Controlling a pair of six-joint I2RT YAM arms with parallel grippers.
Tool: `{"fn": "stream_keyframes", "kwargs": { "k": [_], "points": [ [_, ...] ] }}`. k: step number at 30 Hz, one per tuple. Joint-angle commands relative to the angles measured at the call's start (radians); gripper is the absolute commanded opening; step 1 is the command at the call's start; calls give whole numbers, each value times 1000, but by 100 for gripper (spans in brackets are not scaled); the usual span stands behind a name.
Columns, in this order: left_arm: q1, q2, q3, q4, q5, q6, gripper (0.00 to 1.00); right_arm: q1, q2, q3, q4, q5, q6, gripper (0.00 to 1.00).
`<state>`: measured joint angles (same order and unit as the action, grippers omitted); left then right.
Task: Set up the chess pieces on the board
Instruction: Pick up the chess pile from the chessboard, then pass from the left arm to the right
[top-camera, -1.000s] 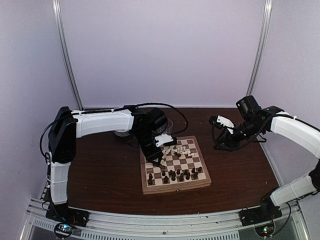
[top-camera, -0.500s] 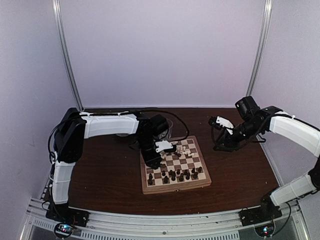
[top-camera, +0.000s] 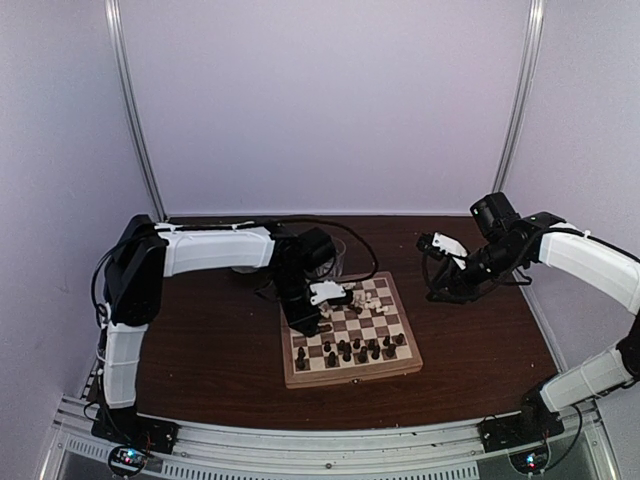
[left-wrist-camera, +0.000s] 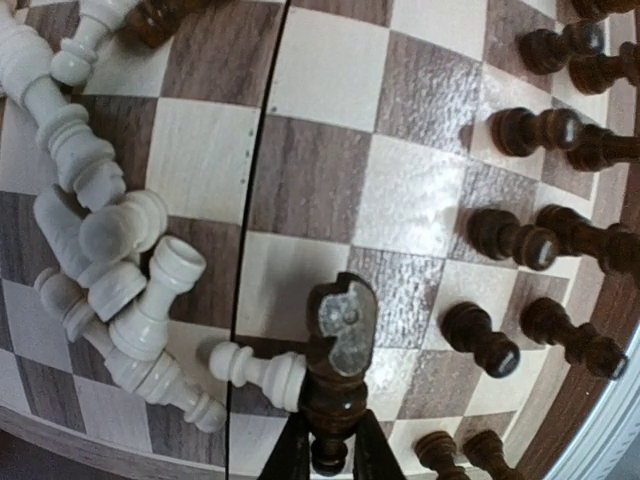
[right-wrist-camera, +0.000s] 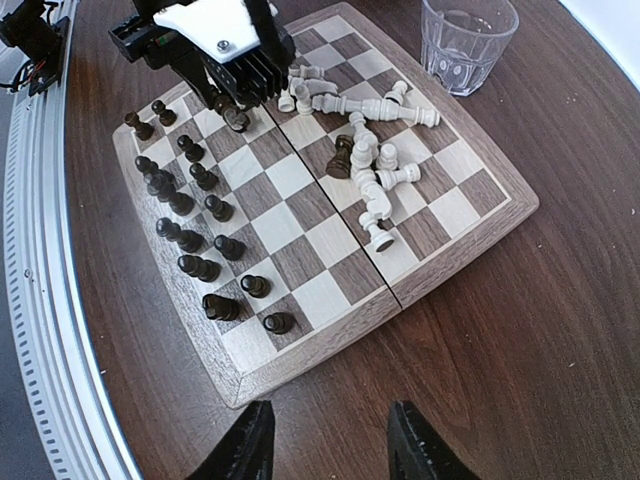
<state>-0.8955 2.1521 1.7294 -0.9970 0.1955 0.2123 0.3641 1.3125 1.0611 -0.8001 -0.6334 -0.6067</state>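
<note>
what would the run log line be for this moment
left gripper: shut on dark piece at board | right gripper: open, empty, above table | white pieces: heaped on board

Left wrist camera peers down past the left pincer, tight on the board just beyond its tips. Right wrist camera looks out over the right pincer from farther off, the whole board ahead. Top camera hangs high, far behind both pincers, facing down and forward across the table. All three share the board.
</note>
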Motion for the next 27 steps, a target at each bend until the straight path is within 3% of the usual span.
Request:
{"fn": "stream_keyframes", "kwargs": {
  "k": [1,6,15,27],
  "points": [
    [6,-115,-1,12,49,2,5,-3,0,8,-16,-25,-3,41],
    [55,-174,8,61,133,-30,3,-2,20,63,-39,-76,19,40],
    [157,-267,-191,420,501,-241,3,55,242,318,-147,-210,38,40],
    [238,-348,-367,822,741,-550,4,193,539,523,-75,-359,114,45]
  ]
}}
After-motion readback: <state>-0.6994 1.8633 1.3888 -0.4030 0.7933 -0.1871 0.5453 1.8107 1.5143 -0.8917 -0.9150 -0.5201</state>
